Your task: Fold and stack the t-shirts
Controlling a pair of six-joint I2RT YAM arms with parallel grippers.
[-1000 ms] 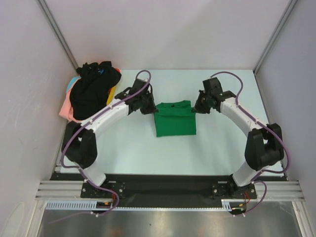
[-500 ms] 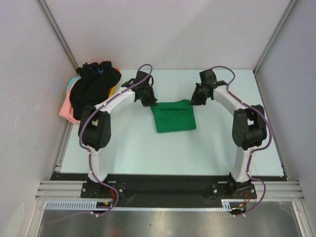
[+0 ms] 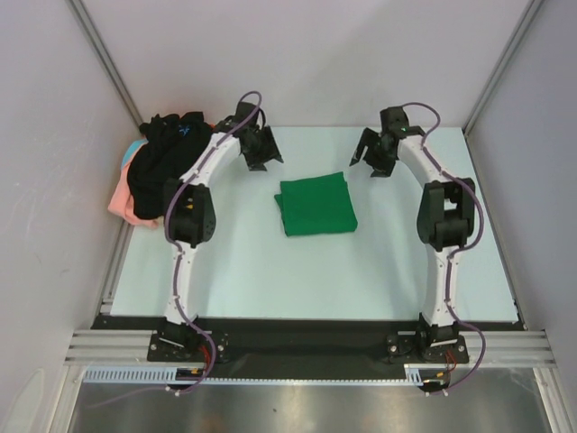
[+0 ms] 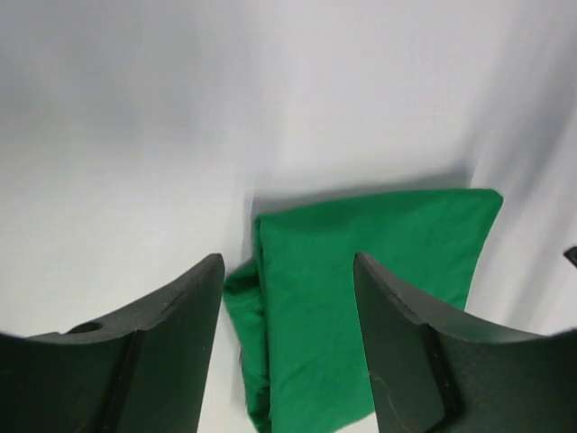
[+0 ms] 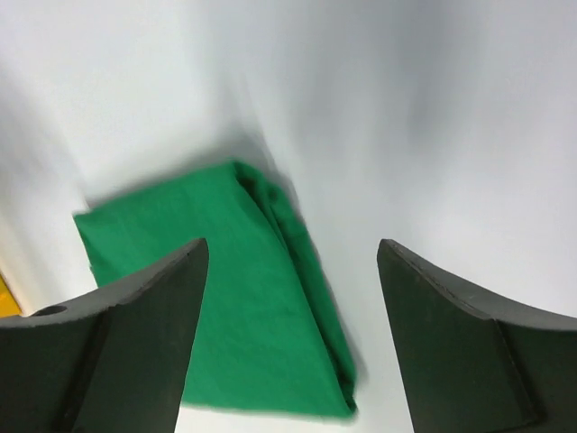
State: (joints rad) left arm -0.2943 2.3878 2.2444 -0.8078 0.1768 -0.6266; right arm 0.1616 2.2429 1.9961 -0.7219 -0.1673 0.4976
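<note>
A bright green t-shirt (image 3: 315,205) lies folded into a flat rectangle on the middle of the table, touched by neither gripper. My left gripper (image 3: 264,159) hangs open above and beyond its far left corner, and the left wrist view looks down on the green t-shirt (image 4: 361,289) between my open fingers (image 4: 162,343). The right gripper (image 3: 372,162) hangs open beyond the far right corner, with the green t-shirt (image 5: 216,298) below it. A heap of other t-shirts (image 3: 167,162), black on top with a small blue mark, sits at the far left.
Orange, yellow, pink and light blue cloth (image 3: 123,197) shows under the black shirt at the left edge of the pale table (image 3: 270,280). White walls close in the back and both sides. Both arms arch up from their bases at the near edge.
Both grippers have let go of the green t-shirt's far edge, opened, and moved back toward the far wall. The shirt now lies flat and folded.
</note>
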